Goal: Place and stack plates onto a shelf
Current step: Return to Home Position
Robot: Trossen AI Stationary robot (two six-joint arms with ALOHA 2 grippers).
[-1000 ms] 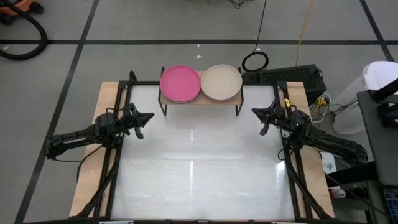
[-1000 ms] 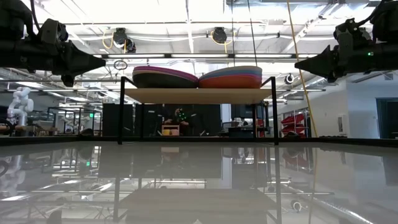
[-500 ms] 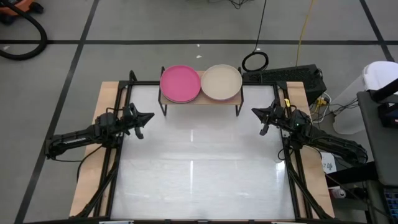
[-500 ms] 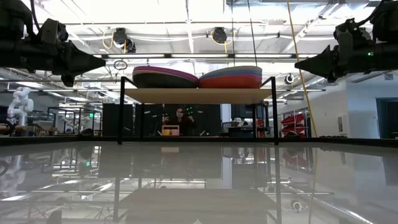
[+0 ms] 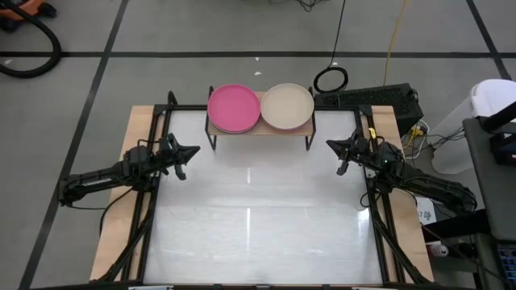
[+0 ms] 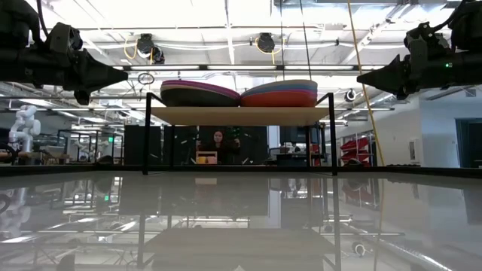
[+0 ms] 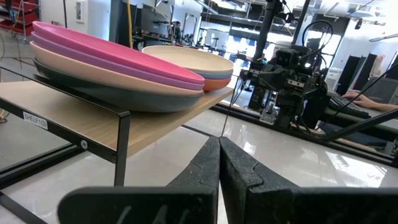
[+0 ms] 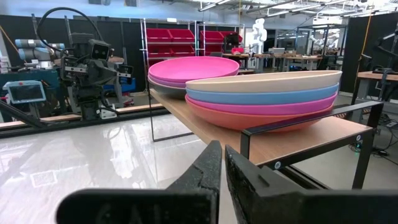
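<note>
The light-wood shelf (image 5: 260, 129) on thin black legs stands at the table's far edge. Two stacks of plates rest on it: a left stack topped by a magenta plate (image 5: 234, 108) and a right stack topped by a beige plate (image 5: 287, 106). The left wrist view shows the left stack (image 7: 106, 68) as magenta, purple, peach and a dark plate. The right wrist view shows the right stack (image 8: 267, 102) as beige, blue, magenta and red. My left gripper (image 5: 193, 151) hangs shut and empty left of the shelf. My right gripper (image 5: 330, 145) hangs shut and empty right of it.
A black cable ring (image 5: 330, 79) lies on the floor behind the shelf. A black box (image 5: 379, 101) with cables sits past the table's far right corner. The white table (image 5: 258, 217) spreads between the arms. A person (image 6: 218, 144) shows far behind the shelf in the low view.
</note>
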